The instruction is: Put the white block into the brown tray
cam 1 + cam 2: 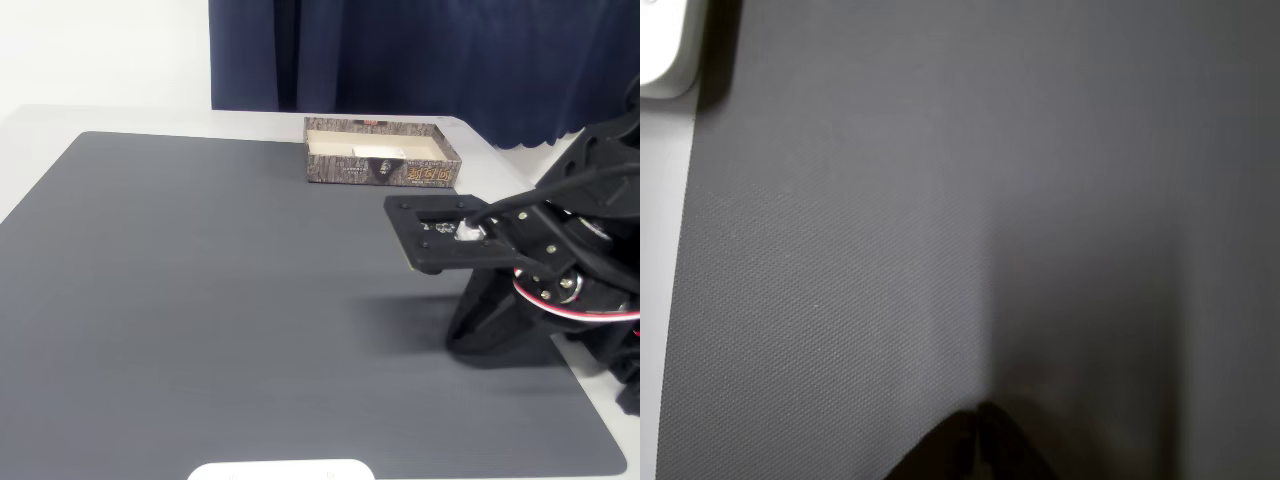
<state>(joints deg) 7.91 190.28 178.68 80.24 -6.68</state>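
1. The tray (pixel 381 165) sits at the upper middle of the fixed view, on the far edge of the dark mat (pixel 250 300) that covers the counter (pixel 100 120).
2. A small white block (pixel 378 152) lies inside the tray, on its cream floor near the front wall; by the look of it, the task is already met.
3. The arm (pixel 540 260) is folded low at the right of the fixed view, well apart from the tray.
4. In the wrist view the claw (pixel 978 445) shows at the bottom edge as two dark tips drawn together, with no visible gap and nothing between them.
5. A wide flat white object (pixel 282 470) peeks in at the bottom edge of the fixed view; it also shows in the upper left corner of the wrist view. It is not the block.
6. Handling, as a guess: the block looks light, rigid and smooth, so it may slip under a weak pinch.
7. If it needed regrasping, the best hold would be across its short width, at mid-length.
8. The tray walls are low but close to the block, so the claw would have to come from above.
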